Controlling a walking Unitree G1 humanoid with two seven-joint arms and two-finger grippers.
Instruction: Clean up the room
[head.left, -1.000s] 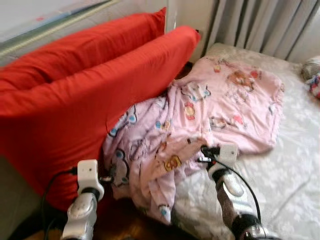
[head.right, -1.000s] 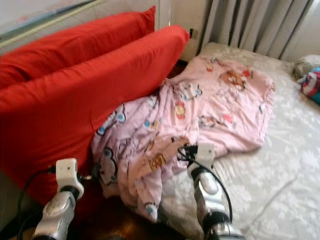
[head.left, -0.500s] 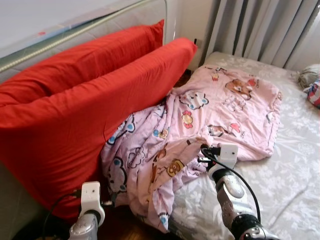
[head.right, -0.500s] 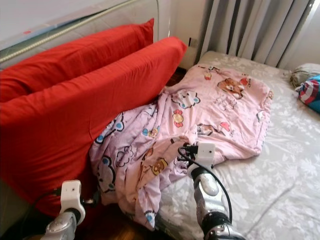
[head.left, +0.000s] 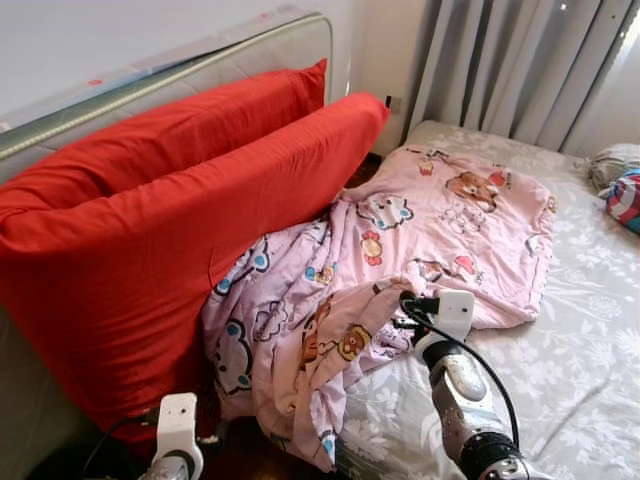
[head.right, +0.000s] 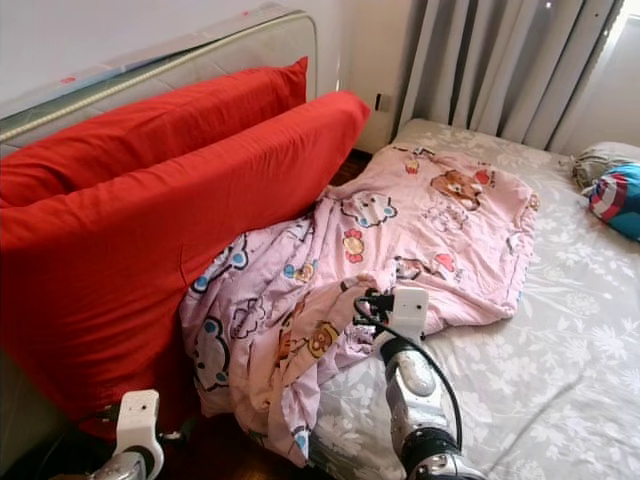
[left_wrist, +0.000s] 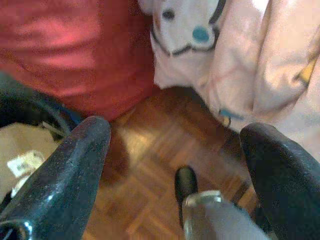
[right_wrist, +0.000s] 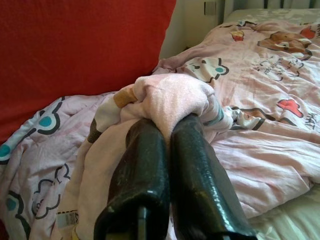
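Note:
A pink cartoon-print blanket (head.left: 450, 215) lies crumpled across the grey floral bed sheet (head.left: 590, 340), and its near end hangs over the bed's edge toward the floor. My right gripper (right_wrist: 167, 125) is shut on a bunched fold of this blanket, near the blanket's front middle (head.left: 400, 305). Two big red pillows (head.left: 150, 220) lean against the headboard to the left of the blanket, which touches the front one. My left gripper (left_wrist: 175, 130) is open and holds nothing. It hangs low over the wooden floor, beside the hanging blanket end and the red pillow.
A padded headboard (head.left: 200, 55) runs behind the pillows and grey curtains (head.left: 520, 60) hang at the back. A round blue, red and white cushion (head.right: 615, 200) and a grey bundle (head.right: 595, 160) lie at the bed's far right. Parquet floor (left_wrist: 150, 150) shows beside the bed.
My left arm has dropped lower beside the bed. The camera has tilted up and the picture has sharpened. My right gripper still holds the same blanket fold.

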